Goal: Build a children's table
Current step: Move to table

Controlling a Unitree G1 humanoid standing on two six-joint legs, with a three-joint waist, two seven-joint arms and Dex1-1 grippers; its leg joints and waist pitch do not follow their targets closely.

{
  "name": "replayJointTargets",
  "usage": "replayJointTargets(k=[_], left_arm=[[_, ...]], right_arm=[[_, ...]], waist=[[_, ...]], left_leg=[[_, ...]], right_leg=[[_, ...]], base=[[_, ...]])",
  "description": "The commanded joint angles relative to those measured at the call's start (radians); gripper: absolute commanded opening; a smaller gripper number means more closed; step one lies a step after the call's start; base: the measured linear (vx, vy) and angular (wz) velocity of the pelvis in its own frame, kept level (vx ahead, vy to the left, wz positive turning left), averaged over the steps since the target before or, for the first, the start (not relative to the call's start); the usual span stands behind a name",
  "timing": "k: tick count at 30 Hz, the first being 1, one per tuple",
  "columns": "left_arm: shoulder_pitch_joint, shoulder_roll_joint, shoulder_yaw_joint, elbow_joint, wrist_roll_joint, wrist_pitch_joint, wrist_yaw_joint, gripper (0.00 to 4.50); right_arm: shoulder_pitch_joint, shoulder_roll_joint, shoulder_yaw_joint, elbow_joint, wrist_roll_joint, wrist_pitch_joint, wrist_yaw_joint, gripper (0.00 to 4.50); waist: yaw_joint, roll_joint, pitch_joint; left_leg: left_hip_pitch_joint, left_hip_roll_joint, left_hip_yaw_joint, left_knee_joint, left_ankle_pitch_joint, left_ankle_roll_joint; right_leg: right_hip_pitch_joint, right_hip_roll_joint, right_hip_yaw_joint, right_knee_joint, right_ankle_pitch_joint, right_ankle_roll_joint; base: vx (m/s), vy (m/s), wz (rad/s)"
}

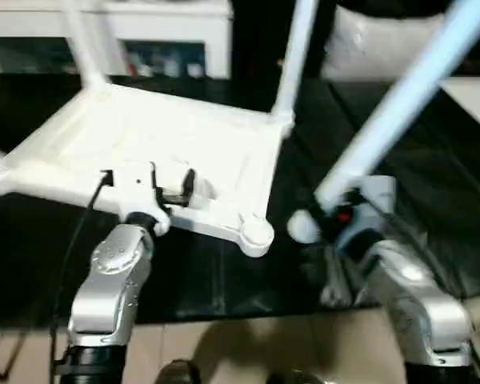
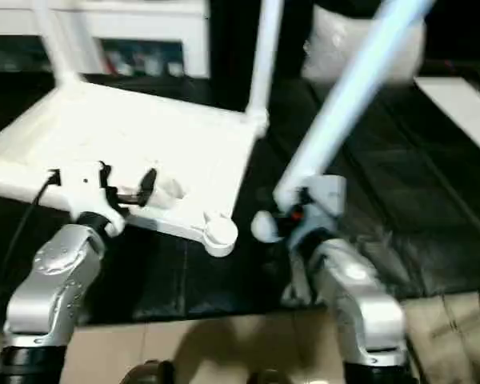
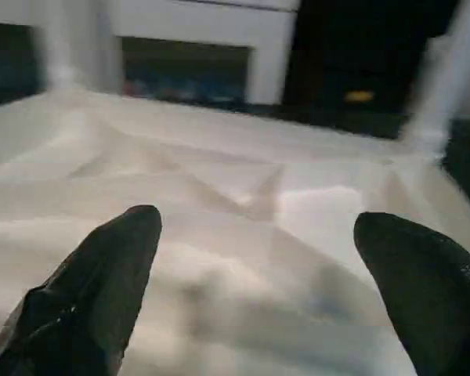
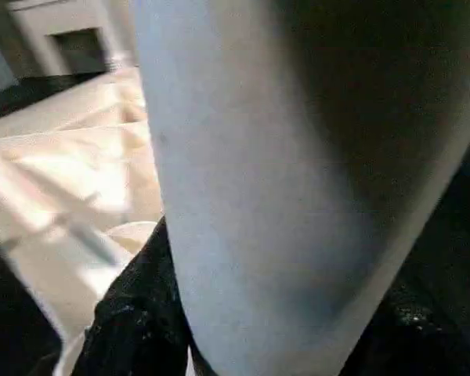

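Table top (image 1: 168, 144): lay ribbed side up on the black work surface (image 1: 432, 200), two legs already standing in its far sockets.
Left gripper (image 1: 170, 192): fingers spread wide at the top's near edge, grasping nothing; we judged it was there to steady the top.
Right gripper (image 1: 330, 216): clenched on a loose leg (image 1: 400, 104), tilted, its lower end just beside the top's empty near corner socket (image 1: 256, 234), we judged for insertion.

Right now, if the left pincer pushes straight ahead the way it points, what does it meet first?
Probably the ribbed underside of the tabletop, which lies right ahead between the open left pincer fingers; how near it is, I cannot judge.
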Motion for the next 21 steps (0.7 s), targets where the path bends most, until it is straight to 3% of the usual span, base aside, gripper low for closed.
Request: replayJointTargets(k=[1, 2, 3, 4, 5, 6, 7, 8, 9, 10, 11, 12, 13, 14, 15, 16, 17, 18, 19, 20, 21], left_arm=[[-0.013, 0.008, -0.028, -0.030, -0.007, 0.010, -0.024, 4.50], [-0.014, 0.009, -0.028, -0.032, -0.008, 0.006, -0.029, 4.50], [-0.013, 0.009, -0.028, -0.031, -0.013, -0.016, -0.042, 4.50], [-0.012, 0.009, -0.027, -0.032, -0.014, -0.013, -0.042, 4.50], [-0.011, 0.010, -0.027, -0.032, -0.015, -0.013, -0.045, 4.50], [-0.010, 0.012, -0.027, -0.033, -0.015, -0.011, -0.047, 4.50], [-0.007, 0.014, -0.028, -0.035, -0.014, -0.008, -0.049, 4.50], [-0.004, 0.017, -0.030, -0.037, -0.010, -0.009, -0.051, 4.50], [-0.004, 0.016, -0.030, -0.038, -0.010, -0.007, -0.050, 4.50], [-0.003, 0.013, -0.027, -0.039, -0.012, -0.005, -0.049, 4.50], [-0.003, 0.013, -0.027, -0.039, -0.012, -0.005, -0.049, 4.50], [-0.002, 0.014, -0.029, -0.040, -0.013, -0.003, -0.052, 4.50], [-0.002, 0.016, -0.032, -0.040, -0.012, -0.003, -0.054, 4.50], [0.000, 0.018, -0.036, -0.041, -0.011, -0.004, -0.057, 4.50], [0.002, 0.016, -0.038, -0.045, -0.012, -0.004, -0.056, 4.50], [0.002, 0.014, -0.038, -0.047, -0.012, -0.002, -0.055, 4.50], [0.002, 0.014, -0.038, -0.047, -0.012, -0.002, -0.055, 4.50], [0.002, 0.012, -0.037, -0.047, -0.013, -0.001, -0.054, 4.50], [0.002, 0.012, -0.036, -0.047, -0.013, -0.001, -0.054, 4.50], [0.002, 0.010, -0.035, -0.048, -0.013, -0.002, -0.053, 4.50], [0.004, 0.011, -0.033, -0.050, -0.012, -0.003, -0.054, 4.50]], right_arm=[[0.022, -0.014, -0.001, -0.025, -0.003, -0.019, 0.010, 1.91], [0.023, -0.016, 0.000, -0.025, -0.006, -0.022, 0.012, 1.91], [0.026, -0.025, 0.009, -0.025, -0.019, -0.037, 0.016, 1.91], [0.026, -0.027, 0.008, -0.024, -0.020, -0.042, 0.018, 1.91], [0.026, -0.029, 0.006, -0.023, -0.019, -0.046, 0.021, 1.91], [0.026, -0.030, 0.003, -0.022, -0.015, -0.048, 0.023, 1.91], [0.026, -0.032, -0.001, -0.021, -0.009, -0.049, 0.028, 1.91], [0.025, -0.037, 0.001, -0.020, -0.011, -0.051, 0.034, 1.91], [0.025, -0.038, 0.002, -0.021, -0.012, -0.052, 0.036, 1.91], [0.025, -0.041, 0.005, -0.021, -0.012, -0.052, 0.040, 1.91], [0.025, -0.041, 0.005, -0.021, -0.012, -0.052, 0.040, 1.91], [0.027, -0.048, 0.012, -0.020, -0.015, -0.052, 0.044, 1.91], [0.028, -0.052, 0.017, -0.020, -0.017, -0.053, 0.047, 1.91], [0.030, -0.055, 0.024, -0.020, -0.022, -0.055, 0.050, 1.91], [0.032, -0.058, 0.032, -0.021, -0.029, -0.055, 0.050, 1.91], [0.033, -0.066, 0.044, -0.021, -0.042, -0.059, 0.053, 1.91], [0.033, -0.066, 0.044, -0.021, -0.042, -0.059, 0.053, 1.91], [0.034, -0.076, 0.058, -0.020, -0.058, -0.063, 0.057, 1.91], [0.034, -0.076, 0.058, -0.020, -0.058, -0.063, 0.057, 1.91], [0.035, -0.078, 0.059, -0.018, -0.057, -0.061, 0.059, 1.91], [0.038, -0.054, 0.028, -0.020, -0.018, -0.060, 0.059, 1.91]], waist=[[0.019, -0.022, -0.042], [0.051, -0.014, -0.058], [0.045, -0.001, -0.070], [0.045, 0.004, -0.084], [0.027, 0.010, -0.085], [0.023, 0.012, -0.080], [0.022, 0.018, -0.071], [0.020, 0.019, -0.055], [0.015, 0.017, -0.036], [0.009, 0.016, -0.028], [-0.008, 0.025, -0.016], [-0.019, 0.034, -0.017], [-0.030, 0.048, -0.029], [-0.034, 0.055, -0.029], [-0.044, 0.036, -0.024], [-0.041, 0.018, -0.027], [-0.013, -0.009, -0.022], [0.017, -0.025, -0.045], [0.026, -0.021, -0.049], [0.033, -0.035, -0.049], [0.016, -0.001, -0.058]], left_leg=[[-0.003, -0.012, 0.025, 0.039, -0.034, 0.033], [0.003, 0.027, 0.022, -0.029, -0.008, 0.039], [0.032, 0.050, 0.026, -0.076, 0.001, 0.043], [0.040, 0.058, 0.024, -0.081, 0.036, 0.048], [0.048, 0.085, 0.014, -0.095, -0.005, 0.061], [0.042, 0.086, 0.014, -0.104, -0.074, 0.058], [0.060, 0.083, 0.025, -0.112, -0.233, 0.043], [0.081, 0.074, 0.036, -0.118, -0.365, 0.033], [0.114, 0.061, 0.047, -0.111, -0.459, 0.020], [0.133, 0.056, 0.049, -0.104, -0.503, 0.011], [0.185, 0.055, 0.050, -0.088, -0.608, -0.011], [0.200, 0.070, 0.038, -0.097, -0.672, -0.020], [0.150, 0.135, -0.006, -0.177, -0.800, -0.022], [0.150, 0.165, -0.032, -0.229, -0.881, -0.012], [0.173, 0.142, -0.019, -0.214, -0.873, -0.006], [0.180, 0.102, 0.017, -0.178, -0.816, -0.006], [0.151, 0.009, 0.076, -0.052, -0.482, 0.032], [0.050, 0.006, 0.052, 0.036, -0.179, 0.087], [0.023, 0.008, 0.039, 0.052, -0.125, 0.094], [-0.043, 0.010, 0.028, 0.079, -0.083, 0.129], [-0.030, 0.024, 0.029, 0.051, 0.015, 0.142]], right_leg=[[0.036, -0.168, 0.136, -0.223, -0.811, -0.018], [0.052, -0.158, 0.140, -0.184, -0.690, 0.065], [0.052, -0.114, 0.098, -0.152, -0.401, 0.026], [0.044, -0.082, 0.081, -0.123, -0.230, 0.008], [0.045, -0.080, 0.070, -0.106, -0.067, -0.039], [0.056, -0.085, 0.068, -0.109, -0.083, -0.057], [0.055, -0.090, 0.069, -0.132, -0.226, -0.082], [0.061, -0.087, 0.060, -0.158, -0.438, -0.086], [0.050, -0.082, 0.045, -0.194, -0.655, -0.050], [0.045, -0.076, 0.030, -0.212, -0.749, -0.023], [0.024, -0.054, -0.025, -0.247, -0.827, 0.034], [0.029, -0.045, -0.048, -0.243, -0.771, 0.043], [0.103, -0.042, -0.032, -0.121, -0.528, 0.033], [0.105, -0.047, 0.002, -0.025, -0.280, 0.003], [0.078, -0.062, 0.022, -0.060, -0.277, -0.025], [0.070, -0.082, 0.041, -0.126, -0.399, -0.044], [0.096, -0.133, 0.099, -0.225, -0.821, -0.028], [0.191, -0.198, 0.164, -0.233, -0.942, -0.026], [0.204, -0.202, 0.173, -0.222, -0.885, -0.042], [0.233, -0.232, 0.098, -0.209, -0.760, -0.015], [0.197, -0.216, -0.001, -0.229, -0.572, -0.032]], base=[[0.040, -0.157, -0.01], [0.050, -0.097, 0.11], [0.050, -0.097, 0.11], [-0.014, -0.070, 0.10], [0.000, 0.000, 0.00], [0.000, 0.000, 0.00], [0.000, 0.000, 0.00], [0.000, 0.000, 0.00], [0.000, 0.000, 0.00], [0.000, 0.000, 0.00], [0.013, 0.053, -0.16], [0.000, 0.051, -0.16], [0.081, 0.059, -0.24], [0.109, 0.010, -0.16], [0.109, 0.010, -0.16], [0.121, -0.043, 0.04], [0.186, -0.032, -0.02], [0.186, -0.032, -0.02], [0.191, 0.004, -0.05], [0.146, 0.008, 0.31], [0.146, 0.008, 0.31]])
